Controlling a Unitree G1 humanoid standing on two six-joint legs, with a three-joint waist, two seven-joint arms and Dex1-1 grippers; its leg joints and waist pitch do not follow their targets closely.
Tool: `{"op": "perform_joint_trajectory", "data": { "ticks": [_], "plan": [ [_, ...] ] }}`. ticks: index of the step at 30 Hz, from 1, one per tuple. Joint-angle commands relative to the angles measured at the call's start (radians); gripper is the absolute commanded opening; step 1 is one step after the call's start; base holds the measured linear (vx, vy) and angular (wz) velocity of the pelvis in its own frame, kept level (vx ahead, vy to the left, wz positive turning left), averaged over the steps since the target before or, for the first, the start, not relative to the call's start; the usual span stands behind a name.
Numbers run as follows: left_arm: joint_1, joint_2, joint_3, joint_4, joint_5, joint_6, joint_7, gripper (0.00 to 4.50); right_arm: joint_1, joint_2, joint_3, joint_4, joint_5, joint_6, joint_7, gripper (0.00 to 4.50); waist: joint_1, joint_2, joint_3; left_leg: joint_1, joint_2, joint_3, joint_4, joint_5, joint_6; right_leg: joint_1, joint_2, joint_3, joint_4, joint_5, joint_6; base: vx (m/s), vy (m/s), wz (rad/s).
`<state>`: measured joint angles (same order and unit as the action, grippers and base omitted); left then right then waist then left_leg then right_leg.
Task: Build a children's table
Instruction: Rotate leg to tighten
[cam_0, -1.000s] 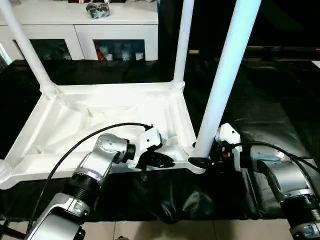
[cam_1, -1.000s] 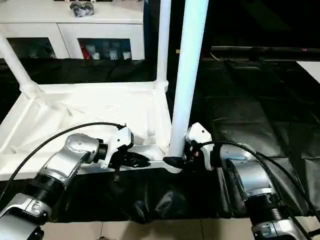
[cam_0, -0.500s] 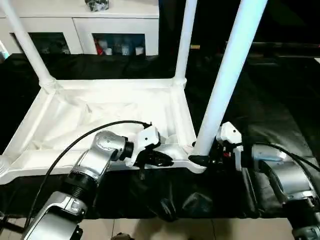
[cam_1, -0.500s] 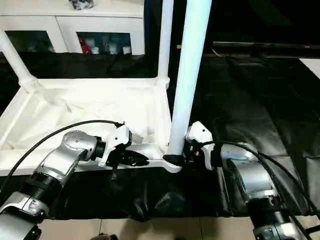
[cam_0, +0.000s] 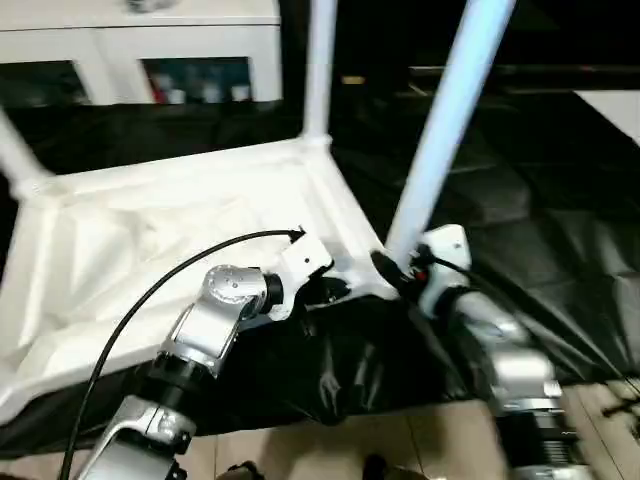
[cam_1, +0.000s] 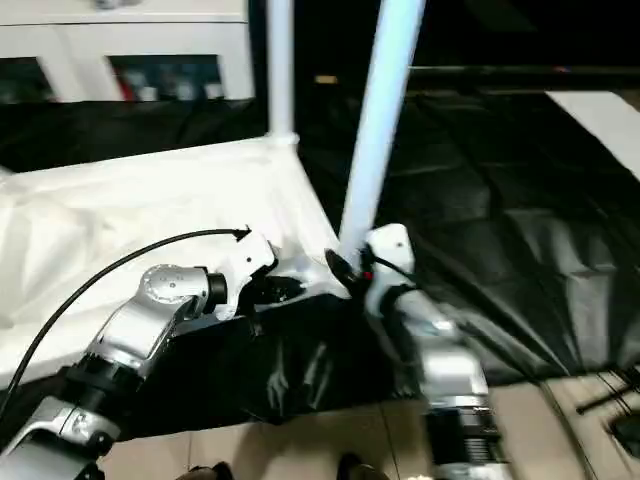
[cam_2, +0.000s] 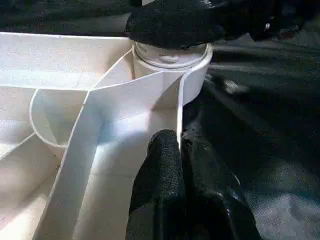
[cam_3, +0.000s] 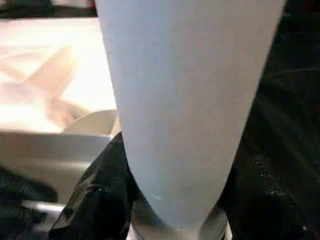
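Upturned children's table (cam_0: 150, 230) held at its near corner on black sheeting (cam_0: 520, 230).
Its rim is pinched by the left gripper (cam_2: 178, 150); the near leg (cam_0: 440, 120), top cropped, is clasped by the right gripper (cam_0: 392, 272).

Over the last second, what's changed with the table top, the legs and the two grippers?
Mostly the head camera swung; the whole scene shifts with it. The table top now sits skewed, its near right corner seeming turned or lifted, though camera motion may account for that. Nothing taken or released: the left gripper stays pinched on the corner rim, the right gripper stays clamped at the base of the near leg in its socket. The far leg stands as before.
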<state>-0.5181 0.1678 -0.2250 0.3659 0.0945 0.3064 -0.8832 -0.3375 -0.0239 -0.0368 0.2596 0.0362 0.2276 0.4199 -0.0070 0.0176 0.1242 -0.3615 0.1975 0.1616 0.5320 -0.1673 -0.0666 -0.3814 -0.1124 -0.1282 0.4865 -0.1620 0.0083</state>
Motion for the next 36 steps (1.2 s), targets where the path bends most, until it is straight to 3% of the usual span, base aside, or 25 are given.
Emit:
{"op": "perform_joint_trajectory", "data": {
  "ticks": [1, 2, 3, 4, 5, 6, 7, 8, 9, 10, 11, 12, 13, 14, 15, 16, 17, 18, 19, 21, 26, 29, 32, 34, 36],
  "plan": [
    [0.002, -0.104, -0.055, -0.030, -0.045, 0.001, 0.031, 0.00, 0.008, 0.097, 0.094, 0.069, 0.067, 0.052, 0.042, 2.30, -0.008, 0.009, -0.021, 0.015, 0.042, -0.045, -0.115, -0.795, -0.049, 0.028, -0.033, 0.000, -0.057, -0.668, -0.020, 0.000, 0.000, 0.00],
    [0.002, -0.104, -0.055, -0.030, -0.045, 0.001, 0.031, 0.00, 0.008, 0.097, 0.094, 0.069, 0.067, 0.052, 0.042, 2.30, -0.003, 0.012, -0.019, 0.009, 0.050, -0.043, -0.129, -0.829, -0.050, 0.035, -0.030, 0.015, -0.029, -0.612, -0.033, 0.000, 0.000, 0.00],
    [-0.004, -0.098, -0.058, -0.024, -0.043, -0.006, 0.023, 0.00, 0.001, 0.088, 0.087, 0.066, 0.075, 0.052, 0.052, 2.30, 0.006, 0.013, -0.019, 0.024, 0.046, -0.032, -0.131, -0.830, -0.051, 0.019, -0.031, 0.030, -0.029, -0.597, -0.053, 0.000, 0.000, 0.00],
    [-0.004, -0.098, -0.058, -0.024, -0.043, -0.006, 0.023, 0.00, 0.001, 0.088, 0.087, 0.066, 0.075, 0.052, 0.052, 2.54, 0.002, 0.001, -0.015, 0.040, 0.033, -0.027, -0.115, -0.803, -0.043, -0.001, -0.034, 0.027, -0.057, -0.663, -0.043, 0.000, 0.000, 0.00],
    [-0.008, -0.089, -0.057, -0.022, -0.042, -0.010, 0.015, 0.00, 0.000, 0.072, 0.086, 0.058, 0.070, 0.053, 0.062, 2.72, -0.001, -0.004, -0.005, 0.087, -0.002, -0.019, -0.055, -0.705, -0.023, -0.045, -0.043, -0.020, -0.143, -0.849, 0.005, 0.000, 0.000, 0.00],
    [-0.008, -0.089, -0.057, -0.022, -0.042, -0.010, 0.015, 0.00, 0.000, 0.072, 0.086, 0.058, 0.070, 0.053, 0.062, 2.75, -0.013, 0.013, -0.008, 0.062, 0.001, -0.028, -0.047, -0.632, -0.006, 0.008, -0.048, -0.065, -0.146, -0.841, 0.047, 0.000, 0.000, 0.00],
    [-0.011, -0.079, -0.054, -0.021, -0.042, -0.013, 0.009, 0.00, 0.001, 0.059, 0.086, 0.053, 0.064, 0.049, 0.067, 2.79, -0.011, 0.034, -0.009, 0.026, 0.030, -0.038, -0.086, -0.696, -0.009, 0.052, -0.037, -0.069, -0.094, -0.727, 0.042, 0.147, 0.026, -0.26],
    [-0.016, -0.066, -0.048, -0.018, -0.042, -0.016, 0.004, 0.00, 0.003, 0.028, 0.099, 0.049, 0.035, 0.034, 0.087, 2.85, 0.047, 0.038, -0.015, -0.070, 0.082, -0.053, -0.167, -0.848, -0.020, 0.125, -0.020, 0.034, 0.140, -0.273, -0.029, 0.167, -0.001, -0.03],
    [-0.018, -0.062, -0.047, -0.015, -0.042, -0.019, 0.000, 0.00, 0.004, 0.019, 0.102, 0.048, 0.032, 0.032, 0.096, 2.96, 0.054, 0.013, -0.013, -0.006, 0.070, -0.010, -0.196, -0.872, -0.019, 0.059, -0.001, 0.068, 0.143, -0.276, -0.046, 0.167, -0.001, -0.03],
    [-0.025, -0.046, -0.043, -0.004, -0.041, -0.033, -0.015, 0.00, 0.010, -0.023, 0.113, 0.040, 0.024, 0.025, 0.146, 2.96, 0.069, -0.058, -0.005, 0.139, -0.043, 0.022, 0.022, -0.521, -0.027, -0.105, -0.035, 0.058, -0.124, -0.936, 0.036, 0.061, -0.131, 0.34],
    [-0.025, -0.046, -0.043, -0.004, -0.041, -0.033, -0.015, 0.00, 0.010, -0.023, 0.113, 0.040, 0.024, 0.025, 0.146, 2.96, 0.064, -0.054, -0.013, 0.137, -0.056, 0.012, 0.068, -0.329, 0.012, -0.103, -0.090, 0.089, -0.131, -1.067, 0.020, 0.046, -0.094, 0.22],
    [-0.028, -0.037, -0.042, 0.004, -0.041, -0.042, -0.024, 0.00, 0.011, -0.044, 0.112, 0.036, 0.030, 0.027, 0.174, 2.96, 0.070, -0.050, -0.014, 0.084, -0.042, -0.008, 0.056, -0.188, 0.045, -0.043, -0.126, 0.127, -0.121, -1.073, -0.015, 0.111, -0.094, 0.04],
    [-0.032, -0.026, -0.040, 0.011, -0.044, -0.054, -0.042, 0.00, 0.013, -0.069, 0.113, 0.031, 0.036, 0.028, 0.210, 2.96, 0.082, -0.043, -0.014, 0.000, -0.015, -0.035, -0.010, -0.107, 0.041, 0.043, -0.115, 0.110, -0.060, -0.947, -0.034, 0.111, 0.006, -0.27],
    [-0.035, -0.014, -0.038, 0.015, -0.047, -0.058, -0.056, 0.00, 0.013, -0.096, 0.114, 0.024, 0.047, 0.031, 0.252, 2.96, 0.084, -0.031, -0.040, 0.017, 0.011, -0.031, -0.054, -0.131, 0.029, 0.036, -0.063, 0.092, -0.022, -0.641, -0.074, 0.134, -0.001, -0.23],
    [-0.040, 0.002, -0.036, 0.020, -0.051, -0.067, -0.081, 0.00, 0.014, -0.134, 0.116, 0.015, 0.063, 0.042, 0.312, 2.96, 0.081, -0.018, -0.054, 0.027, 0.019, -0.023, -0.057, -0.157, 0.041, 0.030, -0.037, 0.090, 0.008, -0.373, -0.144, 0.069, -0.001, -0.05],
    [-0.044, 0.013, -0.036, 0.023, -0.054, -0.073, -0.098, 0.00, 0.014, -0.158, 0.118, 0.009, 0.075, 0.049, 0.352, 2.96, 0.079, -0.018, -0.050, 0.032, 0.022, -0.017, -0.059, -0.193, 0.045, 0.022, -0.035, 0.093, 0.010, -0.321, -0.172, 0.000, 0.000, 0.00],
    [-0.049, 0.022, -0.033, 0.027, -0.055, -0.076, -0.111, 0.00, 0.014, -0.184, 0.124, 0.005, 0.084, 0.048, 0.392, 2.96, 0.073, -0.022, -0.040, 0.038, 0.020, -0.007, -0.061, -0.313, 0.049, 0.011, -0.030, 0.096, -0.001, -0.405, -0.193, 0.019, -0.012, 0.20],
    [-0.050, 0.026, -0.033, 0.027, -0.057, -0.079, -0.117, 0.00, 0.013, -0.193, 0.127, 0.004, 0.087, 0.047, 0.407, 2.96, 0.069, -0.033, -0.045, 0.044, 0.015, -0.005, -0.055, -0.369, 0.047, 0.008, -0.035, 0.100, -0.008, -0.523, -0.182, 0.019, -0.012, 0.20],
    [-0.052, 0.031, -0.033, 0.028, -0.059, -0.083, -0.129, 0.00, 0.013, -0.208, 0.131, 0.003, 0.091, 0.047, 0.431, 2.96, 0.070, -0.034, -0.050, 0.044, 0.014, -0.003, -0.054, -0.360, 0.050, 0.010, -0.038, 0.105, -0.009, -0.535, -0.179, 0.000, 0.000, 0.00],
    [-0.060, 0.060, -0.037, 0.034, -0.070, -0.101, -0.183, 0.00, 0.006, -0.261, 0.152, 0.010, 0.102, 0.036, 0.525, 2.96, 0.071, -0.027, -0.067, 0.025, 0.022, -0.003, -0.053, -0.269, 0.065, 0.021, -0.035, 0.110, 0.009, -0.407, -0.204, 0.000, 0.000, 0.00],
    [-0.065, 0.097, -0.054, 0.038, -0.087, -0.118, -0.270, 0.00, -0.010, -0.320, 0.181, 0.024, 0.107, 0.015, 0.654, 2.96, 0.077, -0.025, -0.092, 0.023, 0.023, 0.013, -0.030, -0.171, 0.094, 0.026, -0.032, 0.109, 0.033, -0.206, -0.283, 0.049, -0.016, 0.07],
    [-0.068, 0.102, -0.058, 0.043, -0.092, -0.122, -0.286, 0.00, -0.018, -0.329, 0.181, 0.027, 0.115, 0.022, 0.679, 2.96, 0.083, -0.026, -0.109, 0.012, 0.024, 0.012, -0.022, -0.091, 0.122, 0.037, -0.027, 0.103, 0.056, -0.065, -0.319, 0.021, -0.009, 0.03],
    [-0.080, 0.117, -0.068, 0.066, -0.099, -0.139, -0.333, 0.00, -0.040, -0.365, 0.206, 0.041, 0.125, 0.024, 0.762, 2.96, 0.098, -0.024, -0.119, 0.010, 0.025, 0.015, -0.012, -0.054, 0.137, 0.039, -0.027, 0.100, 0.064, -0.030, -0.329, 0.000, 0.000, 0.00],
    [-0.084, 0.118, -0.068, 0.075, -0.100, -0.144, -0.341, 0.00, -0.046, -0.372, 0.214, 0.050, 0.123, 0.018, 0.777, 2.72, 0.107, -0.028, -0.120, 0.005, 0.024, 0.016, -0.008, -0.055, 0.135, 0.038, -0.026, 0.099, 0.066, -0.033, -0.328, 0.000, 0.000, 0.00],
    [-0.096, 0.123, -0.068, 0.104, -0.100, -0.160, -0.355, 0.00, -0.058, -0.386, 0.240, 0.073, 0.102, -0.002, 0.817, 2.64, 0.111, -0.025, -0.113, 0.008, 0.026, 0.016, -0.012, -0.147, 0.097, 0.032, -0.029, 0.098, 0.051, -0.178, -0.302, 0.000, 0.000, 0.00]
  ]
}}
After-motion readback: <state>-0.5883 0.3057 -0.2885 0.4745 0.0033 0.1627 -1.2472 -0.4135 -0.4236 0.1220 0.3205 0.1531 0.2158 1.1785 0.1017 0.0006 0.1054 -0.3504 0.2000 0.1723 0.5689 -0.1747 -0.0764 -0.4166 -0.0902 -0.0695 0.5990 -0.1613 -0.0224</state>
